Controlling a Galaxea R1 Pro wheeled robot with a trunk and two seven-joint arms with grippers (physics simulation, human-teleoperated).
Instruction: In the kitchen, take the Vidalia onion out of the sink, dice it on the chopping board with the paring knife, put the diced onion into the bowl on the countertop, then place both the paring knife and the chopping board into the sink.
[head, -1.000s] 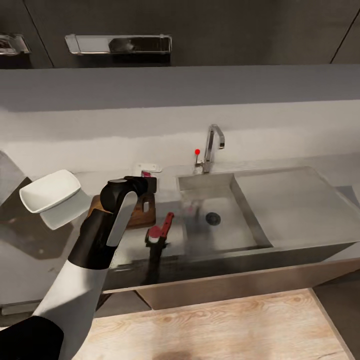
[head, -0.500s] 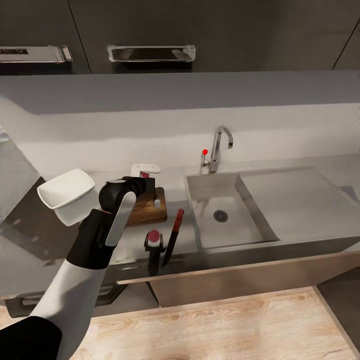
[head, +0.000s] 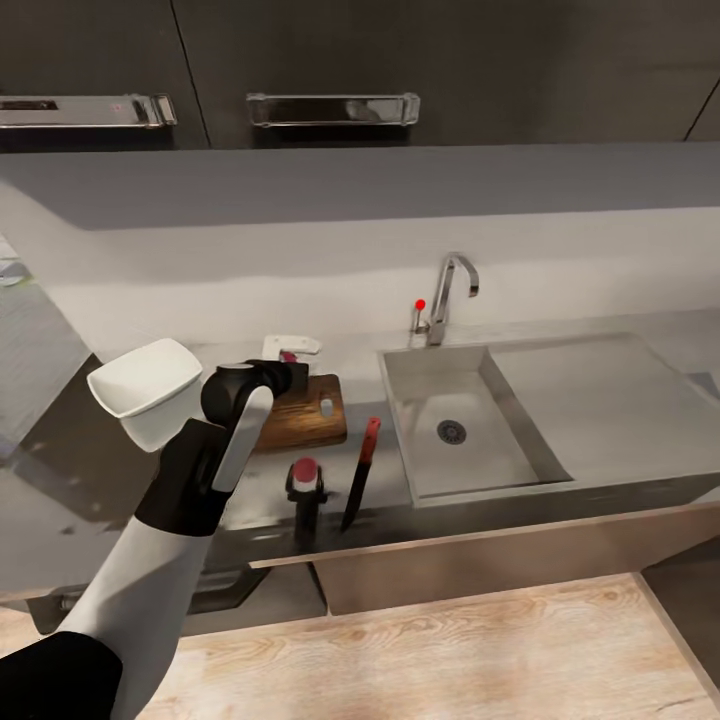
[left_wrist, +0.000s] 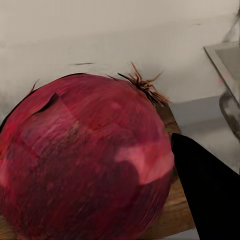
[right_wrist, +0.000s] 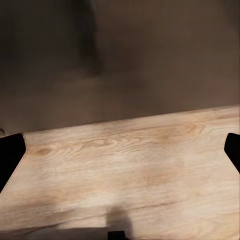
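Observation:
My left gripper (head: 283, 372) is shut on the Vidalia onion (head: 289, 357), a dark red ball with a dry root tuft (left_wrist: 90, 160), held just above the far edge of the chopping board (head: 310, 425). One black finger (left_wrist: 210, 195) presses the onion's side. The paring knife (head: 360, 472) lies on the countertop (head: 90, 470) between the board and the sink (head: 500, 395), red handle away from me. The white bowl (head: 145, 385) stands left of the board. My right gripper (right_wrist: 120, 155) is open over wooden floor, with nothing between its fingertips.
The chrome faucet (head: 448, 292) with its red knob (head: 420, 304) rises behind the basin, and the drainboard (head: 600, 385) runs to the right. A small white part of my left gripper shows behind the board. Dark wall cabinets (head: 330, 60) hang above. Wood floor (head: 420, 650) lies below the counter front.
The camera has moved, so counter, sink and bowl have slid rightward in the picture. The left gripper still holds the onion above the board.

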